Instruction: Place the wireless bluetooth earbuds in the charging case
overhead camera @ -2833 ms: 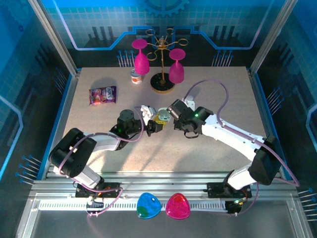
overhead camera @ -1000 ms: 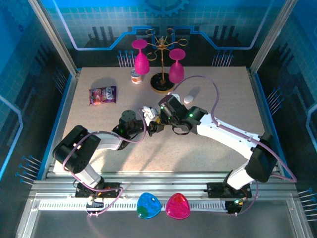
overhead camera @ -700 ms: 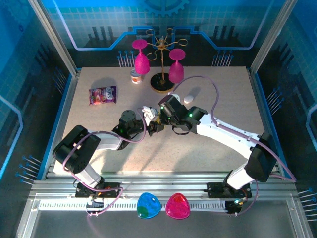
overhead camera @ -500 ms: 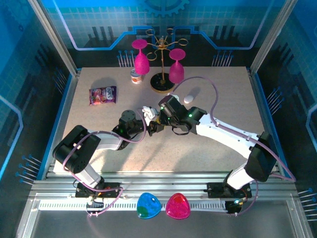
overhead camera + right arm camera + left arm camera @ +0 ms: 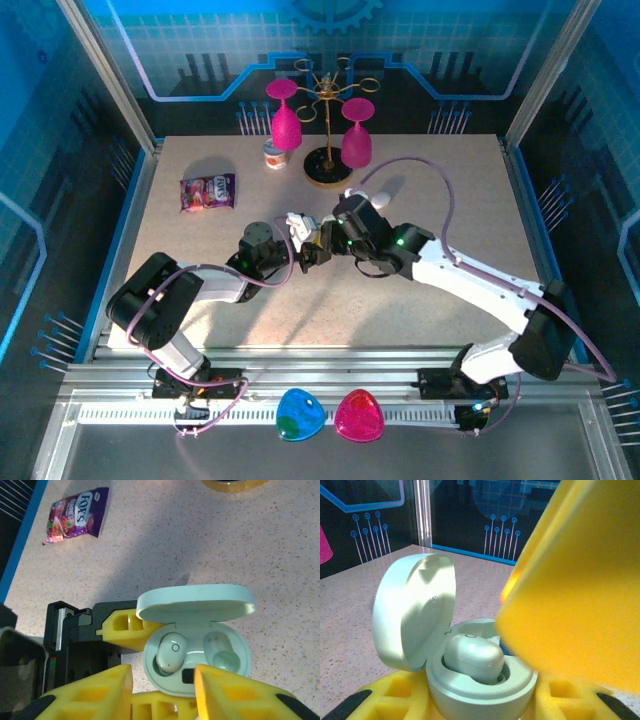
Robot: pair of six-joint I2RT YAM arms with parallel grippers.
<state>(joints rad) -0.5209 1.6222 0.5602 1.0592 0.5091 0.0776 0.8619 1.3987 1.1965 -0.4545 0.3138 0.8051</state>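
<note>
Your left claw is clamped on the charging case, near the middle of the worktop, and the lid stands open. One earbud lies in one well; the second well beside it is empty. Your right claw is just above the case, its fingers apart with nothing between them. I judge the step is to leave this bud and draw away.

To do it well, lift the right claw straight up, so that no finger catches the bud or pushes the lid. Hold the case firm and level, otherwise the bud can roll out. Before you go for the other bud, check that this one is really down in its well.

The views help differently here. The right wrist view looks down into both wells and tells you which one is filled. The left wrist view looks from the side: there the earbud seems to lean a little above the rim, and a big blurred yellow shape, probably a right finger, covers the right part. The top view adds the candy packet and the stand with pink glasses, well apart from both claws.
</note>
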